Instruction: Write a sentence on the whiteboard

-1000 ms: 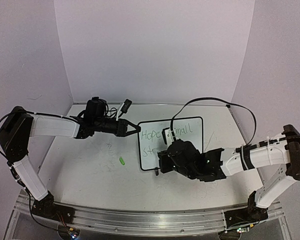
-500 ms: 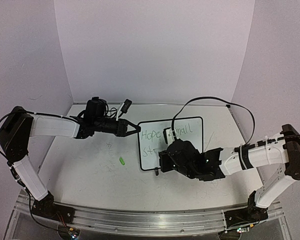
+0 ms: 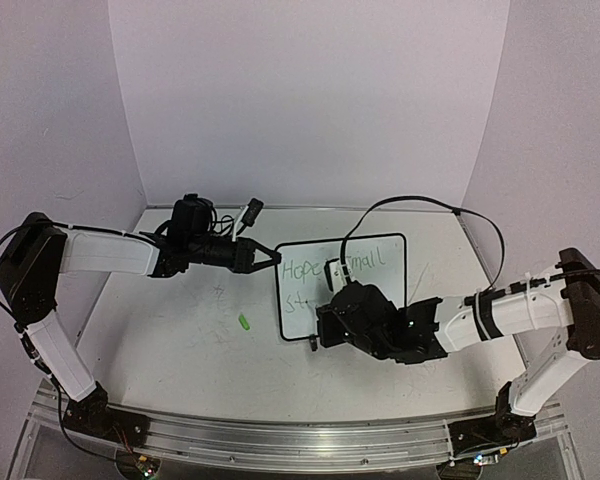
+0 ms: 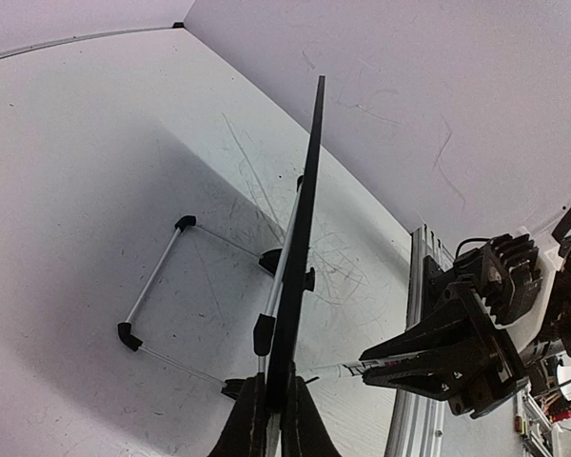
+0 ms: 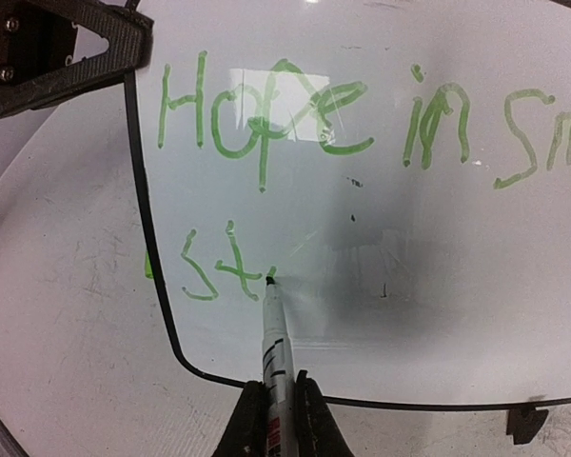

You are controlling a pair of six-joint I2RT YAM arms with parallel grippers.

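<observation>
Your right claw (image 5: pixel 280 411) is clenched on a marker (image 5: pixel 274 347), which sticks out toward 12 o'clock in the right wrist view. Its tip touches the whiteboard (image 5: pixel 428 314) just right of the "t" in the second line. The sentence (image 5: pixel 263 143) is green and so far reads "Hope in sm", running off the frame at 3 o'clock, with "st" beneath it. A black foot (image 5: pixel 520 425) shows under the board's lower edge at 4 o'clock.

Your left claw (image 4: pixel 271 421) grips the whiteboard's (image 4: pixel 301 238) black edge. There you see the board edge-on, rising toward 12 o'clock, with a wire stand (image 4: pixel 158 284) behind it at 8 o'clock.

From above, the left claw (image 3: pixel 267 258) holds the upper left corner of the whiteboard (image 3: pixel 385 290), and the right claw (image 3: pixel 327 325) hangs over its lower left part. The board sits on the table (image 3: pixel 170 350) right of centre. A small green piece (image 3: pixel 244 321) lies on the table at 9 o'clock from the board's lower left corner, apart from it.
</observation>
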